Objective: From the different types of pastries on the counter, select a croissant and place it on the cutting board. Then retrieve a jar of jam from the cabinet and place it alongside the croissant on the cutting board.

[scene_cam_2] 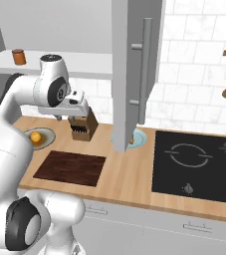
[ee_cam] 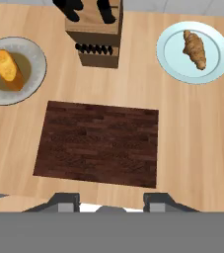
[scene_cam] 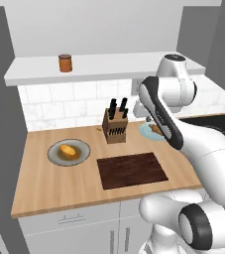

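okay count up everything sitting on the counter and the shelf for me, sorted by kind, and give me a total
Pastries: 2, croissant and bun
Plates: 2, light blue plate and grey plate
Cutting board: 1
Knife block: 1
Jar of jam, on the shelf: 1
Total: 7

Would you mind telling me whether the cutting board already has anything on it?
Empty. The cutting board shows bare wood grain; the croissant lies on its pale blue plate and the jar of jam stands on the shelf.
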